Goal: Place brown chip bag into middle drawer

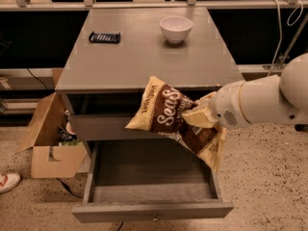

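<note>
The brown chip bag (166, 113) has tan ends and white script lettering. It hangs tilted in the air in front of the cabinet, over the right half of the open middle drawer (139, 174). My gripper (198, 117) comes in from the right on a white arm. It is shut on the bag's right-hand part. The drawer is pulled out, and its grey floor is bare. The bag's lower tan end hangs near the drawer's right wall, without touching the floor.
A white bowl (175, 29) and a small dark flat packet (104, 37) sit on the cabinet top (144, 61). The shut upper drawer front (98, 127) lies behind the bag. An open cardboard box (48, 146) stands on the floor at the left, with a shoe (7, 181) beside it.
</note>
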`<state>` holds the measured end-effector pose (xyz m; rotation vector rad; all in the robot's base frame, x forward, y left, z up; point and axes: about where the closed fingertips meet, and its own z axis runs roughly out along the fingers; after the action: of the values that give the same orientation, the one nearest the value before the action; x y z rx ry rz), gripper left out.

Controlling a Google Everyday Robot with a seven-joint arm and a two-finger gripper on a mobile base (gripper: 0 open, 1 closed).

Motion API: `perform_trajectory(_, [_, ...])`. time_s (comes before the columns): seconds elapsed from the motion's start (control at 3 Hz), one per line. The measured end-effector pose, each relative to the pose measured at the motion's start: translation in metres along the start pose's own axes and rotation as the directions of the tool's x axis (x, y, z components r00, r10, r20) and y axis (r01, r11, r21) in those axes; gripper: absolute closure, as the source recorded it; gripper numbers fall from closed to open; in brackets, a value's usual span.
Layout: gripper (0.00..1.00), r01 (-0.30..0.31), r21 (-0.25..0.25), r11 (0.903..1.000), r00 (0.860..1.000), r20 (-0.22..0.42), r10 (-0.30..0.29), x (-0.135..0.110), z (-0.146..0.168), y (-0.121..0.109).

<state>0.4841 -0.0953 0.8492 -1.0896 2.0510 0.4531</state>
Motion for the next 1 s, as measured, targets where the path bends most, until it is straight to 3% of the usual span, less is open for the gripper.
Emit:
perform_trajectory(0.33, [1.0,-0.012,-0.018,0.9998,1.0,-0.008,0.012,0.016,0.008,0.002])
perform_trajectory(0.67, [1.0,-0.057,-0.051,0.9971,0.998,-0.008,0.056,0.07,0.034,0.0])
perform_trajectory(1.0, [1.0,-0.122,-0.099,0.9876,0.992,-0.028,0.12,0.137,0.076,-0.002])
